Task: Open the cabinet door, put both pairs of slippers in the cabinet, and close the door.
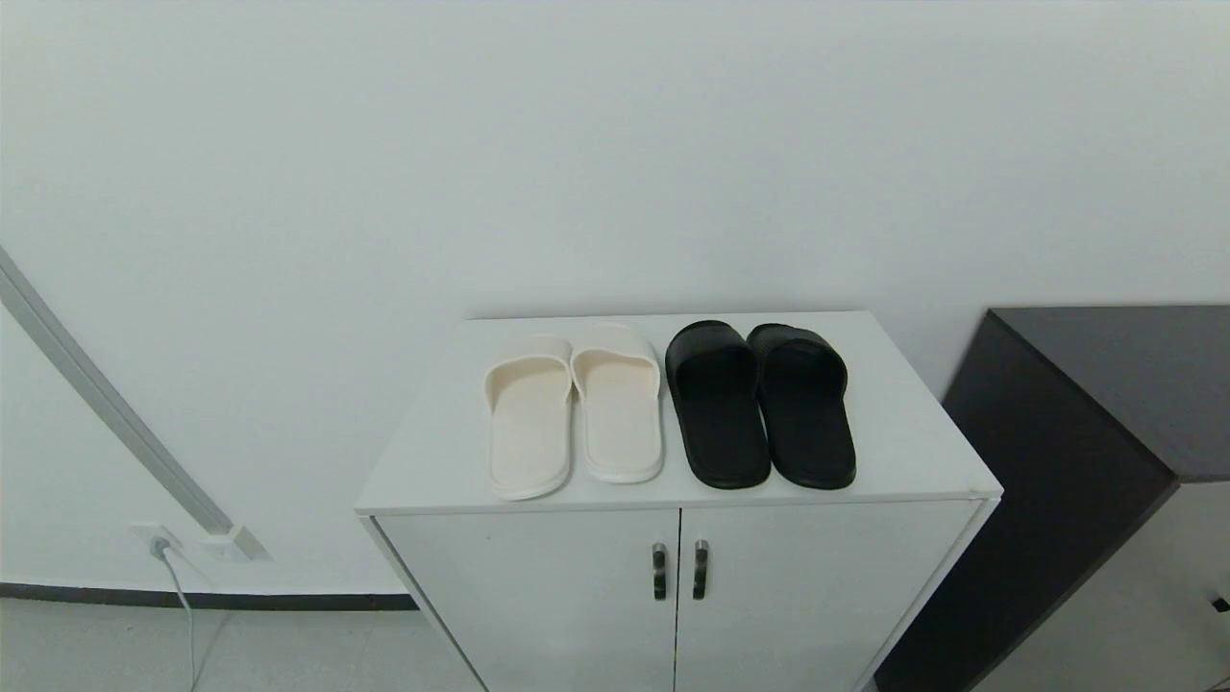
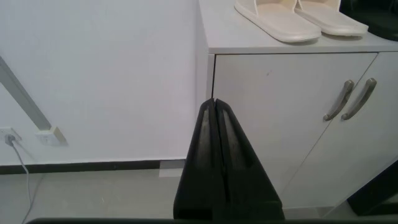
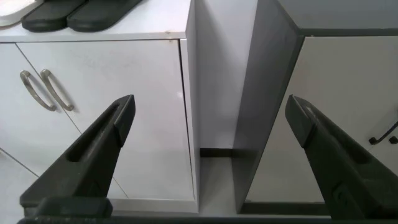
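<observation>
Head view, slippers (image 1: 716, 413) toes to wall (image 1: 615, 144), left fingers (image 2: 233, 162) together, right fingers (image 3: 93, 155) apart.

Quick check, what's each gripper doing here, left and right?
Left gripper: closed, holding nothing.
Right gripper: open, holding nothing.

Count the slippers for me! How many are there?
4, all on the cabinet top. From the robot's left: outer white slipper, inner white slipper, inner black slipper, outer black slipper, side by side. The doors are shut, so more could hide inside.
</observation>
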You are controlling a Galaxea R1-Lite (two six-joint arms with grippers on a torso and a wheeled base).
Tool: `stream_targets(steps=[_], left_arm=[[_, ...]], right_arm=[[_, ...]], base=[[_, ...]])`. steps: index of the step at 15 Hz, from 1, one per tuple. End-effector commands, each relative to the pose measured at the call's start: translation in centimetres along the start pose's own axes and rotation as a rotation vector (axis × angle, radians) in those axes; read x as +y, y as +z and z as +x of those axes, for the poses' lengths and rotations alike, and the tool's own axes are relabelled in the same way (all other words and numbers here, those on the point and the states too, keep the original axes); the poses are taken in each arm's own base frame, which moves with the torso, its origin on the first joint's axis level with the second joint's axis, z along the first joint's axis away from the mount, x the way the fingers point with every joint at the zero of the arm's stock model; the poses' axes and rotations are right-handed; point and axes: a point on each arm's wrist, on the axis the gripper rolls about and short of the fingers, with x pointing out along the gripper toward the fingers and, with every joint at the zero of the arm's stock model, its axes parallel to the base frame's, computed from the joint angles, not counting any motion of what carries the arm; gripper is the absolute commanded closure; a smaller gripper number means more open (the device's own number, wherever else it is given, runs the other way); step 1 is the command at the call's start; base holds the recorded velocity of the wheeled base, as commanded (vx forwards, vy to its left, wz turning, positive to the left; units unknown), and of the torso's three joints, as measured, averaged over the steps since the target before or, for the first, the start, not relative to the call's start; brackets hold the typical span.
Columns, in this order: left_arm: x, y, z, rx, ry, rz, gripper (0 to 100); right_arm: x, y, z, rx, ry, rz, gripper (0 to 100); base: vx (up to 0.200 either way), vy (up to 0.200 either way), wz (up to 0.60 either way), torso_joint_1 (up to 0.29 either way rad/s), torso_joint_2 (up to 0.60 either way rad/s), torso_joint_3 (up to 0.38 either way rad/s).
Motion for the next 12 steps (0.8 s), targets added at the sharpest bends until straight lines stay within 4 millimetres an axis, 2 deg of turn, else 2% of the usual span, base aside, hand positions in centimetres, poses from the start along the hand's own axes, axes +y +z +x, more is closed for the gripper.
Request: stream_targets(steps=[1, 8, 10, 12], left_arm=[[0.0, 0.0, 0.0, 0.001, 0.0, 0.0, 100], [0.0, 0.0, 0.0, 0.001, 0.0, 0.002, 100], [0.0, 0.0, 0.0, 0.001, 0.002, 0.006, 100], [0.0, 0.0, 0.0, 0.0, 0.002, 0.006, 100]], right_arm=[[0.0, 0.0, 0.0, 0.001, 0.0, 0.0, 0], [0.0, 0.1, 0.0, -0.01, 0.001, -0.001, 0], [0.0, 6.8, -1.3, -0.19, 0.003, 0.06, 0], [0.0, 7.6, -0.7, -0.126, 0.013, 0.034, 0]], base=[[0.0, 0.0, 0.0, 0.0, 0.0, 0.0], [0.0, 0.0, 0.0, 0.0, 0.0, 0.0], [0.0, 0.0, 0.0, 0.0, 0.0, 0.0], [0.0, 0.0, 0.0, 0.0, 0.0, 0.0]])
